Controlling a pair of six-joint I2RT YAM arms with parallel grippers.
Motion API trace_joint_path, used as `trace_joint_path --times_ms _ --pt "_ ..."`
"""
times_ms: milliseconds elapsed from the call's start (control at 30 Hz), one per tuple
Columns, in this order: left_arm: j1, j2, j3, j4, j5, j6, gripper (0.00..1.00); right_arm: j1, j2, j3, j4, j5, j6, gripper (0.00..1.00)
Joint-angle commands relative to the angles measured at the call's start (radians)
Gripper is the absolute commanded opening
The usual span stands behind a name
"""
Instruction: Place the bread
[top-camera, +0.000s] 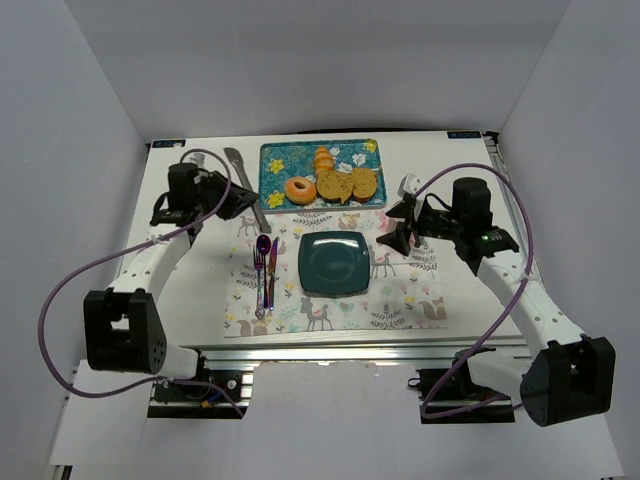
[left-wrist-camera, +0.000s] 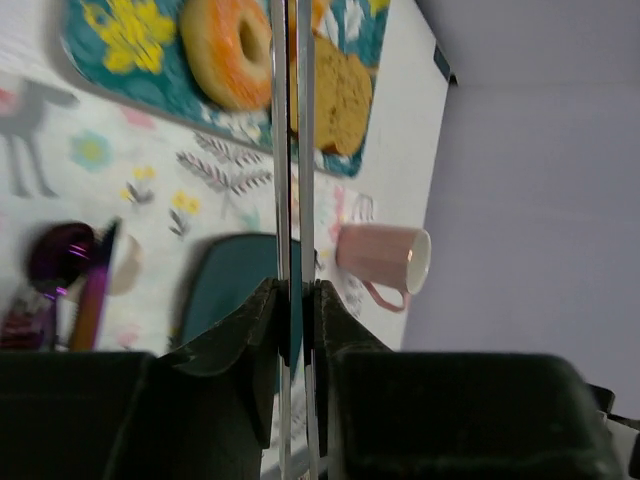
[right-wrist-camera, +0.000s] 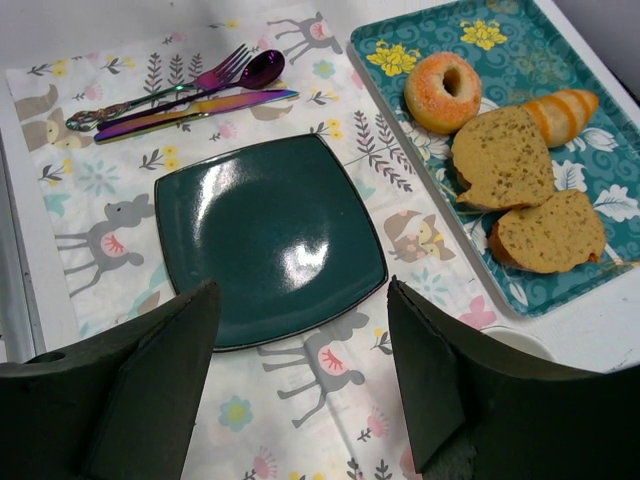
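The bread (top-camera: 300, 189) is a small golden-orange ring lying on the teal flowered tray (top-camera: 280, 160). It also shows in the left wrist view (left-wrist-camera: 232, 50) and the right wrist view (right-wrist-camera: 442, 90). The dark teal plate (top-camera: 333, 262) sits empty on the placemat. My left gripper (top-camera: 238, 203) is shut on silver tongs (top-camera: 240, 170), whose two thin blades (left-wrist-camera: 283, 150) point toward the bread. My right gripper (top-camera: 398, 236) is open and empty, just right of the plate (right-wrist-camera: 265, 235).
Two brown toast-like slices (right-wrist-camera: 505, 160) and a striped orange bun (right-wrist-camera: 560, 110) share the tray. A pink mug (left-wrist-camera: 385, 258) stands right of the tray. Purple cutlery (top-camera: 265, 268) lies left of the plate on the animal-print placemat (top-camera: 410, 300).
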Motion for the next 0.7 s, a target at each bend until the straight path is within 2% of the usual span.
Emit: trace_joint_path --times_ms 0,33,167,233,333,667 --pt "-0.074 0.065 0.102 -0.07 0.044 -0.047 0.28 -0.01 -0.036 0.013 0.053 -0.024 0.02 0.73" --pt "-0.08 0.078 0.125 -0.133 0.026 -0.025 0.29 -0.01 -0.042 0.01 0.056 -0.024 0.021 0.73" --pt "-0.096 0.124 0.179 -0.201 0.024 0.03 0.35 -0.015 -0.056 -0.003 0.062 -0.023 0.02 0.73" --pt "-0.1 0.143 0.202 -0.253 0.006 0.058 0.41 -0.018 -0.064 -0.007 0.062 -0.021 0.017 0.73" --pt "-0.102 0.154 0.214 -0.264 -0.001 0.07 0.46 -0.021 -0.07 -0.017 0.063 -0.023 0.021 0.73" --pt "-0.117 0.207 0.205 -0.266 0.004 0.087 0.48 -0.025 -0.073 -0.024 0.065 -0.023 0.018 0.73"
